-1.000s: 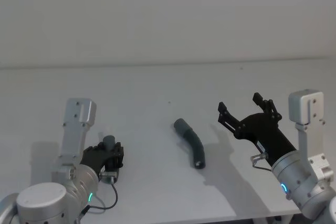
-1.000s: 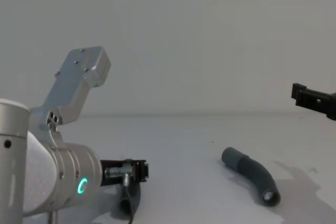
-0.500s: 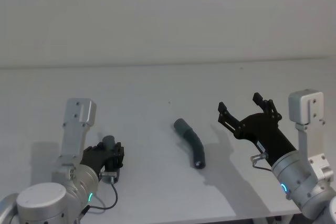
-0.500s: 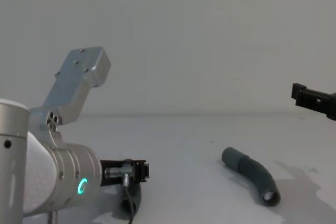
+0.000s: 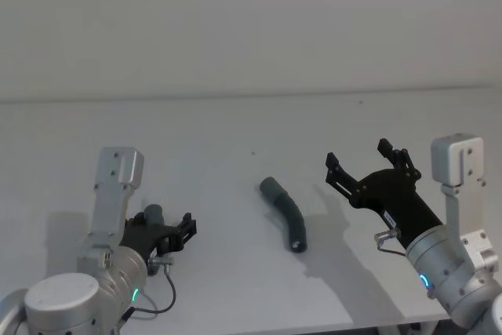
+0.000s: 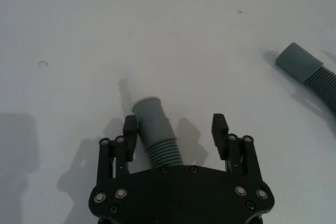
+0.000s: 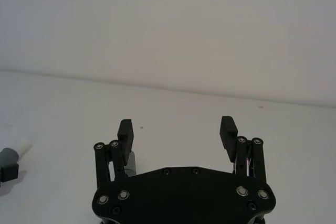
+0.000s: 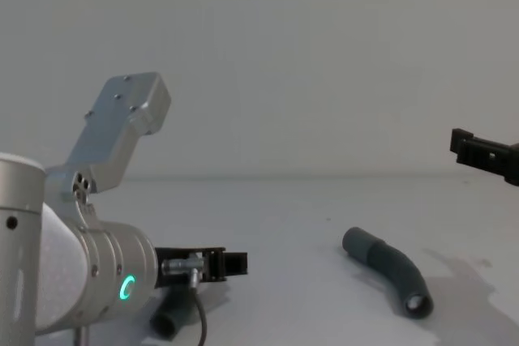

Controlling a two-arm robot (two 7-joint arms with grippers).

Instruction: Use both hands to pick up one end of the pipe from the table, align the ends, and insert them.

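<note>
Since a second ago the left end effector [image 6: 174, 127] has spread its fingers, releasing the short pipe piece [image 6: 152, 129], which now lies on the bench [image 5: 235, 131] between them, left of the curved pipe piece [image 5: 286, 213]. Right of that curved piece, the right end effector [image 5: 358, 152] hangs open and empty above the bench

White table [image 5: 235, 127]: curved hose piece [image 5: 288, 216] at centre, second hose piece [image 6: 152, 129] left.
</note>
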